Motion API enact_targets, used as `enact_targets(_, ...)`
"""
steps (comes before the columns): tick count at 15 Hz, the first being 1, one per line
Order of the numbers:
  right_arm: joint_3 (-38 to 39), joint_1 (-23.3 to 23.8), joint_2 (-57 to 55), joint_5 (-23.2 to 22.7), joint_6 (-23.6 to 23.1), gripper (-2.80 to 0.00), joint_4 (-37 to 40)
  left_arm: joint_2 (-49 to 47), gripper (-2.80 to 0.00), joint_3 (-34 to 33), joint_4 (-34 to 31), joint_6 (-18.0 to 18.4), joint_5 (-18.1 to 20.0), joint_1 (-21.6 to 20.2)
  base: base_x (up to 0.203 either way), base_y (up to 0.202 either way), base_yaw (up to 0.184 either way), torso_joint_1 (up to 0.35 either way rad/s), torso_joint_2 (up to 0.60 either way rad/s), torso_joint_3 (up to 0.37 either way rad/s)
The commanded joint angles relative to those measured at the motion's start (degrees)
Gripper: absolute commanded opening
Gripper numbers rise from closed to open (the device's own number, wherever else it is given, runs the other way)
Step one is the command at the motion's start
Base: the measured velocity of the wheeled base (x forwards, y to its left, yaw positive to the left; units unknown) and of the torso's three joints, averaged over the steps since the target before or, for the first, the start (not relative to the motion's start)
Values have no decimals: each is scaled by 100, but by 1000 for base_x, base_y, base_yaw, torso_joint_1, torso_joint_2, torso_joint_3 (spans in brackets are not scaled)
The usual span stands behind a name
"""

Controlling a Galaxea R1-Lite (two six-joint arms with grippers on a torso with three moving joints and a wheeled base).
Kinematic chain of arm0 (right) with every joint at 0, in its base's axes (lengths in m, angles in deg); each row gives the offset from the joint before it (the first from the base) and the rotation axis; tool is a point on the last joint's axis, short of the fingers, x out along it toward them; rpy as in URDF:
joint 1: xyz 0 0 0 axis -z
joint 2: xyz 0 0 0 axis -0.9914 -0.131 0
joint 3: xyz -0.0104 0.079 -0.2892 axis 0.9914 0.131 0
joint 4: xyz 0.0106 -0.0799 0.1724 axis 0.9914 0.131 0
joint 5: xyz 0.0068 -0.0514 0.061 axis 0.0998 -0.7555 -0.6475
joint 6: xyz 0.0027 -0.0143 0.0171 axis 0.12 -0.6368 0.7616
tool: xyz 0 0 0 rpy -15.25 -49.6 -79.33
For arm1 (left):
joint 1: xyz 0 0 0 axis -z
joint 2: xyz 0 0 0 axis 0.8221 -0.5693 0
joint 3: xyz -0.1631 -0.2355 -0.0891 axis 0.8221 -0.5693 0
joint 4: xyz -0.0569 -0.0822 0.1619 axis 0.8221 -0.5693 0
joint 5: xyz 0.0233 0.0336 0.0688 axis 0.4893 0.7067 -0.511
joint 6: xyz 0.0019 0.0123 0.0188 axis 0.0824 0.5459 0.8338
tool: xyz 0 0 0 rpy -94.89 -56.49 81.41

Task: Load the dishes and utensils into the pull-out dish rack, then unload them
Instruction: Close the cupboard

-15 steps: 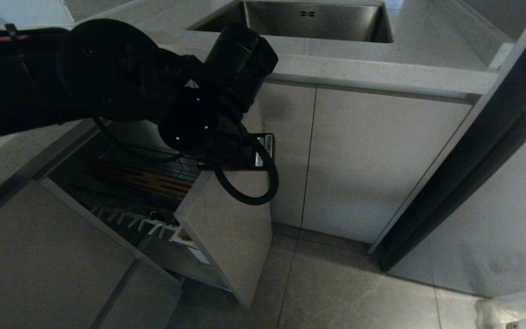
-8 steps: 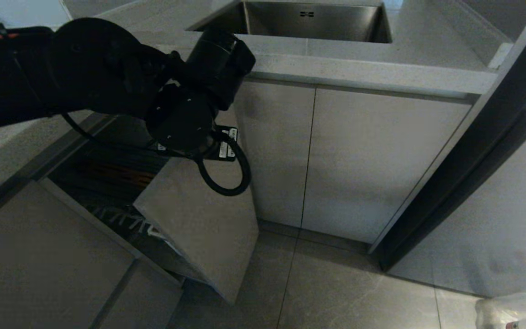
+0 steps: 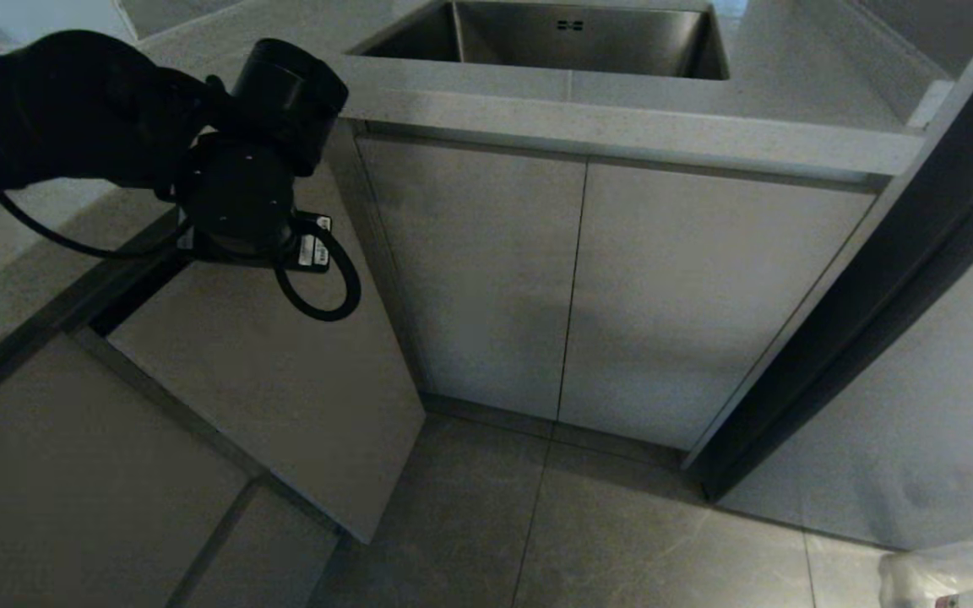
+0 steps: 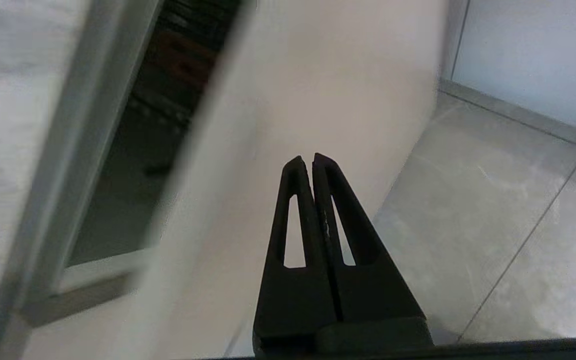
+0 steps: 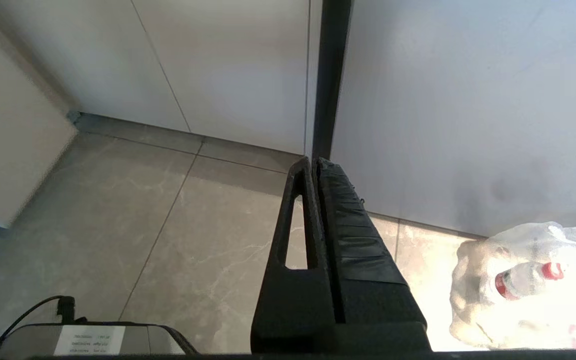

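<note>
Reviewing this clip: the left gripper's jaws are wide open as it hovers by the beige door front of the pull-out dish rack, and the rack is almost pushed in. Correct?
Not quite. The left gripper has its jaws shut and empty, tips together, as the left wrist view shows. The rest holds: it is by the beige door front of the pull-out dish rack, which is almost pushed in, with only a narrow dark gap left.

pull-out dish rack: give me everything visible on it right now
The pull-out dish rack is pushed almost shut: the head view shows only its flat, matte beige door front, angled at the cabinet corner. The left wrist view shows a narrow gap with dark wire and a brown wooden strip inside. The shut left gripper points at the front; contact unclear.
</note>
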Motion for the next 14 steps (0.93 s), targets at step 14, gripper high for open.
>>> enact_targets(14,1,-7,-1,-4,4,-280,1,1792,-280,-191,612,-108,1167,504,0,0,0,0,0,0)
